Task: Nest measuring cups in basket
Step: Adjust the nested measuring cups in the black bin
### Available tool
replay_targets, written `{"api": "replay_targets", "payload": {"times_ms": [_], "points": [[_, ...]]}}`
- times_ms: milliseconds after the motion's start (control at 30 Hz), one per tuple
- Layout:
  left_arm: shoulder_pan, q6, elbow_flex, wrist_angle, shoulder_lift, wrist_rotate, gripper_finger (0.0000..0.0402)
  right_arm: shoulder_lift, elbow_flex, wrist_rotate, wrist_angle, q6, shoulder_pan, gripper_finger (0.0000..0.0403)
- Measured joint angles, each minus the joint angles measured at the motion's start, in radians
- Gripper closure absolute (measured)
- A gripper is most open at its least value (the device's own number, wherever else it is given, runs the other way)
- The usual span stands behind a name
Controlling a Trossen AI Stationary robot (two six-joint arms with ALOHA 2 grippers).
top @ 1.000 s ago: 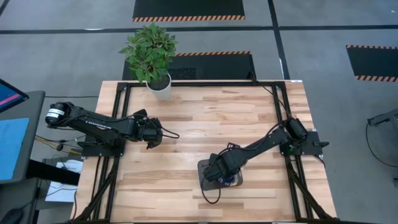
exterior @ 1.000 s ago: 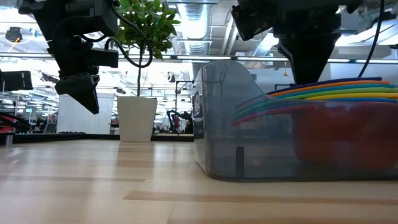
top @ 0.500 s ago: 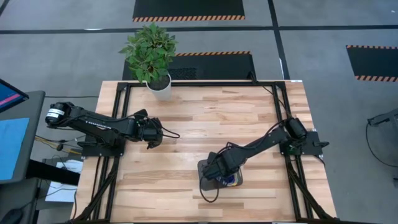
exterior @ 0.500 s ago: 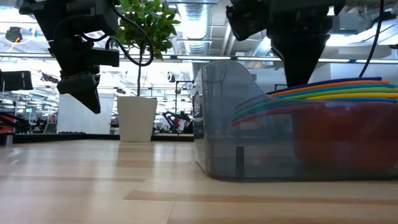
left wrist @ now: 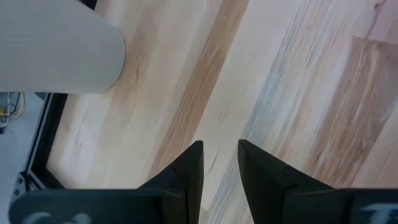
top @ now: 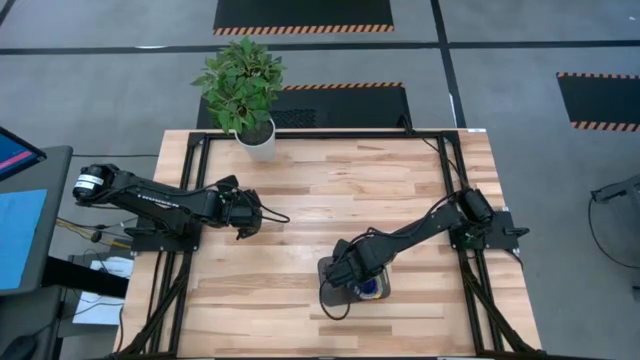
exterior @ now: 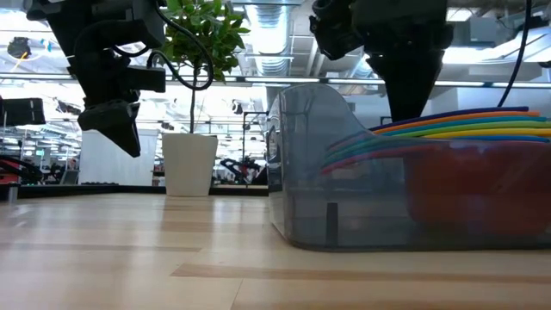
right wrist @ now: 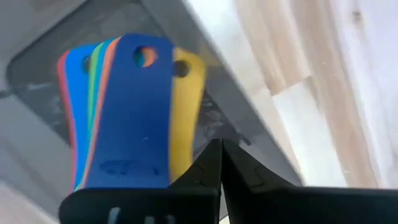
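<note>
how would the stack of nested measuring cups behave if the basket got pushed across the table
The measuring cups sit nested low inside the basket, so they would probably ride along without tipping. They look like thin plastic, likely light and stiff. Their fanned handles suggest a loose fit, so they might shift or rotate slightly.

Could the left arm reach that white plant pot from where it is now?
Probably yes: the left tool hangs empty above bare table, and nothing stands between it and the white plant pot nearby.
</note>
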State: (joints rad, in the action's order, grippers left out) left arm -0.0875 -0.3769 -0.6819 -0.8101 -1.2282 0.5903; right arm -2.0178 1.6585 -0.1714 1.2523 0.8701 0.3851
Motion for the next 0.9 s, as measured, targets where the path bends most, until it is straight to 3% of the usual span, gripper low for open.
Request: {"api": "replay_targets", "payload": {"times_ms": [200, 467, 733, 900], "points": [[0.0, 0.01, 0.0, 0.0, 0.0, 0.0, 0.031, 0.0, 0.0, 0.013, -0.036, -0.055, 0.001, 0.0397], [0.0, 0.011, 0.0, 0.0, 0.0, 0.0, 0.031, 0.0, 0.0, 0.063, -0.126, -0.184, 0.0, 0.0376], [0.0, 0.011, 0.0, 0.0, 0.0, 0.0, 0.031, 0.0, 0.0, -0.032, -0.026, -0.075, -0.004, 0.0396], [0.0, 0.012, 0.0, 0.0, 0.0, 0.0, 0.031, -0.021, -0.014, 0.052, -0.019, -0.074, -0.017, 0.0376]]}}
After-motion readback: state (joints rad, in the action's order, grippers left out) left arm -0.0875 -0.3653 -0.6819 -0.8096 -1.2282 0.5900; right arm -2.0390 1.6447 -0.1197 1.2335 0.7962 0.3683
